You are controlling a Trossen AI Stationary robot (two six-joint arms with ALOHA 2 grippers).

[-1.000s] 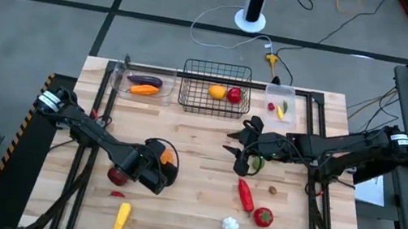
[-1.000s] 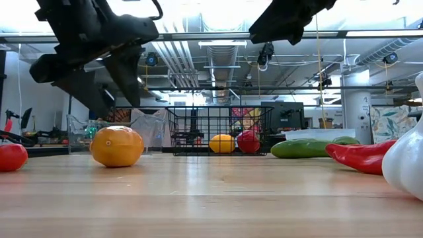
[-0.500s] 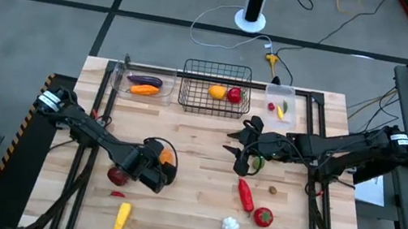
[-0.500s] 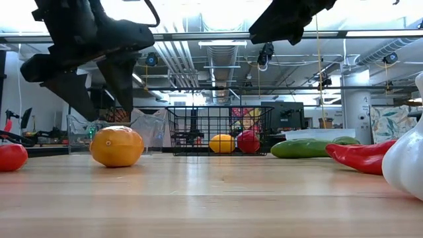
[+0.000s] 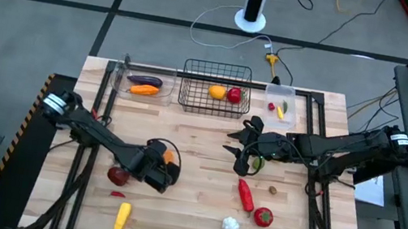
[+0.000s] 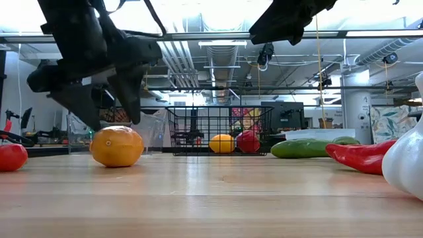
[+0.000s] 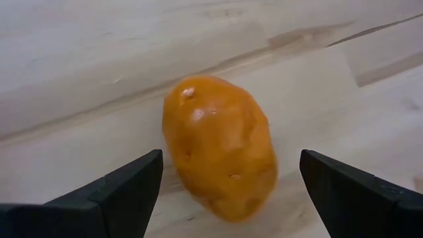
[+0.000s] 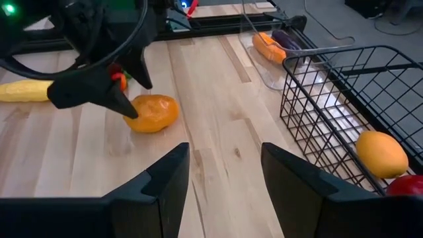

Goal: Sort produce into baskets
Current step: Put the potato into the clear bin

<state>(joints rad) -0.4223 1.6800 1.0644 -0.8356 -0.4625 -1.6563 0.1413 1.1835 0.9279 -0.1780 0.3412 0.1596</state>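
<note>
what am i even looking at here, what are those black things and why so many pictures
Two robot arms work at a wooden table, sorting toy produce into baskets. One camera looks down from above, one sits at table height, and one rides on each wrist. The left gripper hangs open over an orange, fingers on either side, not yet closed. The right gripper waits mid-table, open and empty, beside a cucumber. The black wire basket holds a yellow fruit and a red one. Corn, garlic and a red pepper lie loose.
</note>
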